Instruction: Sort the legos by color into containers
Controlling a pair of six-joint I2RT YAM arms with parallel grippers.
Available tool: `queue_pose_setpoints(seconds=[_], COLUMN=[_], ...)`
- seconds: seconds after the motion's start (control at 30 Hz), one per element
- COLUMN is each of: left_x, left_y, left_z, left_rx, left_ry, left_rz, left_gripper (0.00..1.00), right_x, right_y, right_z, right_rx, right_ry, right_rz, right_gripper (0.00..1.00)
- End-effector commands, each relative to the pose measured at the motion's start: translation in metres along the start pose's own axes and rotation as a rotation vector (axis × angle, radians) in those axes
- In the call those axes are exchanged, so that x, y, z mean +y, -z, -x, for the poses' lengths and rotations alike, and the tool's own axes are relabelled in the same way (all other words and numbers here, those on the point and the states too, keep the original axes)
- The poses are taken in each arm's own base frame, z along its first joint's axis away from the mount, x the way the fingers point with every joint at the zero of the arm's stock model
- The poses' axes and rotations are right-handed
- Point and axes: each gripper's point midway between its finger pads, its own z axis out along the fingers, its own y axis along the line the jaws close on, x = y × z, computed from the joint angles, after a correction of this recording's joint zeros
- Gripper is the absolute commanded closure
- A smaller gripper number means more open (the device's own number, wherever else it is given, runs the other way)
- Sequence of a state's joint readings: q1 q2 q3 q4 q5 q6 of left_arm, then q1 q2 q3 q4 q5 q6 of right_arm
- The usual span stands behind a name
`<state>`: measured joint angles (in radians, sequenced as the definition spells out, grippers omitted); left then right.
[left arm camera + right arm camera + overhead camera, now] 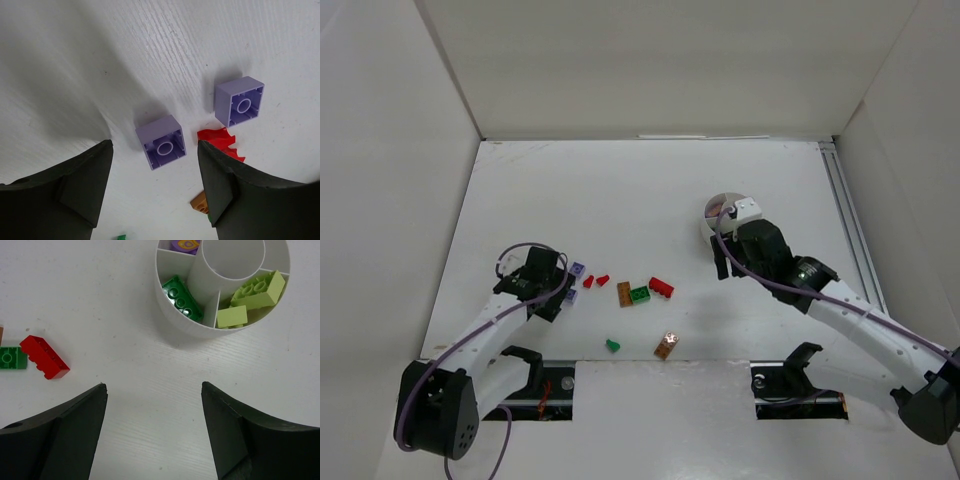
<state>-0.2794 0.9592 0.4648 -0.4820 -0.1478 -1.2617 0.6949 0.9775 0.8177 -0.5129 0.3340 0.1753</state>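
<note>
- Right gripper [155, 390] — jaws spread wide, nothing between them; it hangs over the white table [620, 190] just on the near side of the round white plastic dish with a central hub [170, 320]
- In the dish: a dark green studded brick [182, 298] in one wedge, two pale yellow-green bricks [257, 289] in the wedge next to it, and a purple piece [184, 244] in a third, cut off by the frame edge
- Left gripper [154, 145] — jaws apart, gripping nothing; it straddles a lilac square brick [161, 142] lying hollow side up, with a gap on both sides
- Second lilac square brick [240, 101] is near the first, also hollow side up; a red jagged piece [220, 141] lies on their dish side
- Both lilac bricks are well left of the dish
- Between them and the dish: an orange-brown brick [624, 293] touching a green square brick [640, 294], and a long red brick [661, 288] just beside that
- Further from the dish, toward the arm bases: a small green piece [613, 345] and a brown brick [666, 345], apart from each other
</note>
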Motion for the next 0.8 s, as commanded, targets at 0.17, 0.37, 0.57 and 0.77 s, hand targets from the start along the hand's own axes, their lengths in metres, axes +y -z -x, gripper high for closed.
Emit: queue_pose_setpoints(seconds=[0.17, 0.37, 0.57, 0.77], left_x=[0.000, -0.003, -0.005, -0.058], left_y=[-0.010, -0.013, -0.017, 0.008], left_z=[0.002, 0.001, -0.001, -0.007], left_rx=[-0.010, -0.003, 0.012, 0.007], left_ry=[0.033, 0.045, 0.016, -0.149], left_rz=[0.049, 0.032, 0.052, -0.102], left_gripper=[0.40, 0.52, 0.68, 0.78], right_x=[0.000, -0.001, -0.007, -0.021], right_y=[0.000, 0.002, 0.009, 0.026], right_z=[0.027, 0.028, 0.027, 0.038], right_rx=[-0.075, -0.083, -0.092, -0.163], right_ry=[-0.013, -0.017, -0.020, -0.088], right_rz=[-0.016, -0.014, -0.031, -0.087], right_gripper=[0.19, 0.19, 0.19, 0.19])
